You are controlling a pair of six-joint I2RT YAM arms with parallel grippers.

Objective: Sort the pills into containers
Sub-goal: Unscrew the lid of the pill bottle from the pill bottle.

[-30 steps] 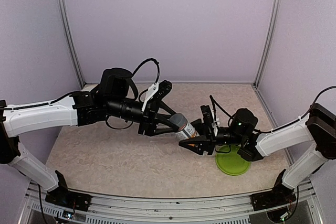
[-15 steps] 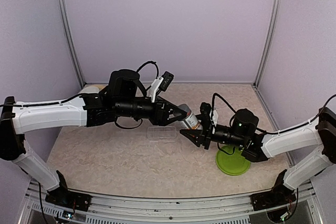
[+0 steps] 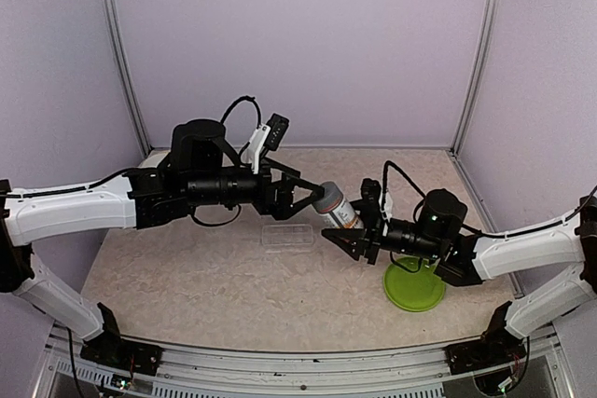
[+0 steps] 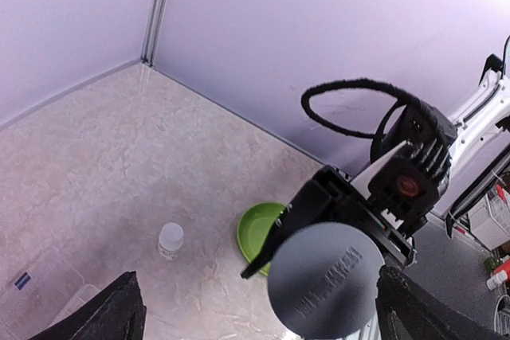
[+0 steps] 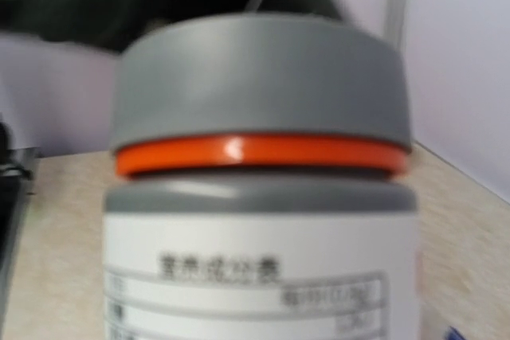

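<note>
The marbled table (image 3: 187,277) carries everything. Above its middle the two arms meet. The green plate (image 3: 413,288) lies under the right arm. The clear compartment box (image 3: 287,235), the container, lies flat on the table below the left gripper (image 3: 312,196); any pills are too small to make out. The right gripper (image 3: 347,233) clamps the body of the grey-capped bottle (image 3: 334,209), which is tilted towards the left gripper. The left gripper's fingers (image 4: 119,312) are spread wide on either side of the cap (image 4: 325,279), clear of it. A small white bottle (image 4: 170,239) stands upright near the plate.
</note>
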